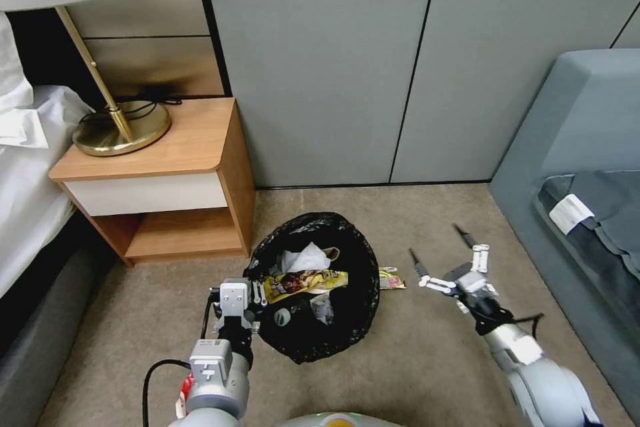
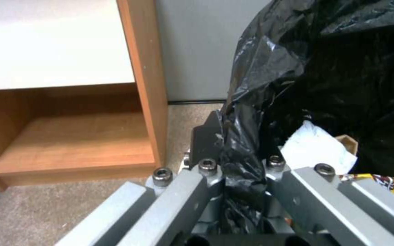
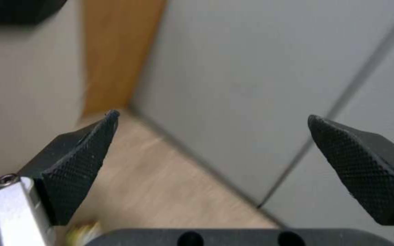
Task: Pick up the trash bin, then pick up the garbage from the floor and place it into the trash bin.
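Note:
The trash bin [image 1: 363, 300], lined with a crinkly black bag, hangs tilted low over the carpet. My left gripper [image 1: 257, 295] is shut on its near-left rim. In the left wrist view the bag [image 2: 343, 85] is bunched between the fingers [image 2: 206, 136] of that gripper [image 2: 236, 140]. Inside the bin lie a white tissue [image 1: 305, 258], a yellow wrapper [image 1: 303, 280] and a small bottle [image 1: 282, 317]. One yellow and red wrapper [image 1: 392, 278], a piece of the garbage, lies on the floor just right of the bin. My right gripper [image 1: 434, 240] [image 3: 213, 119] is open and holds nothing, a little right of that wrapper.
A wooden nightstand [image 1: 167, 167] with a brass lamp [image 1: 120, 127] stands left of the bin, with a bed [image 1: 27, 167] beyond it. A grey sofa [image 1: 580, 147] fills the right side. Grey wall panels [image 1: 333, 67] close the back. Open carpet [image 1: 427, 360] lies in front.

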